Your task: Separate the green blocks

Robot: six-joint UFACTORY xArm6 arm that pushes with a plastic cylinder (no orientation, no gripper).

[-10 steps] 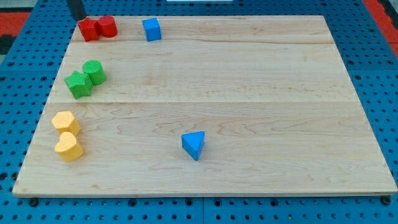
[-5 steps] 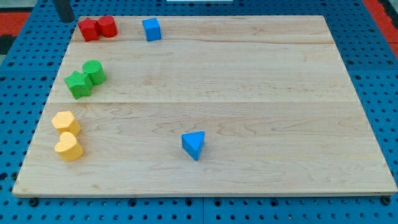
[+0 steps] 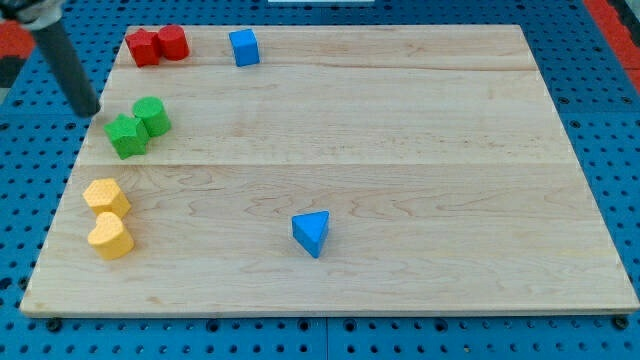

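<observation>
- Camera view, the only one, shows a pale wooden board (image 3: 400, 150) filling most of the frame, laid on a blue pegboard surface (image 3: 620, 120).
- My arm carries no gripper, so there is nothing to open or close; it ends in a dark rod coming in from the upper left corner, and my tip (image 3: 90, 111) sits at the board's left edge, just left of the green pair and a little above it, not touching either block.
- The task's blocks lie in the upper left of the board: a green star-shaped block (image 3: 126, 136) and a green cylinder (image 3: 152, 115) pressed together, the cylinder up and to the right of the star.
- Judged from that contact, nothing of the separation is done; all of it remains, and a push on one block away from the other looks like the need.
- Two yellow blocks sit touching at the lower left: a yellow hexagonal block (image 3: 106, 196) above a yellow heart-like block (image 3: 110, 237).
- A red star-shaped block (image 3: 142, 47) and red cylinder (image 3: 173, 42) touch at the top left.
- A blue cube (image 3: 244, 47) stands just right of the reds; a blue triangular block (image 3: 312, 232) lies alone low in the middle.
</observation>
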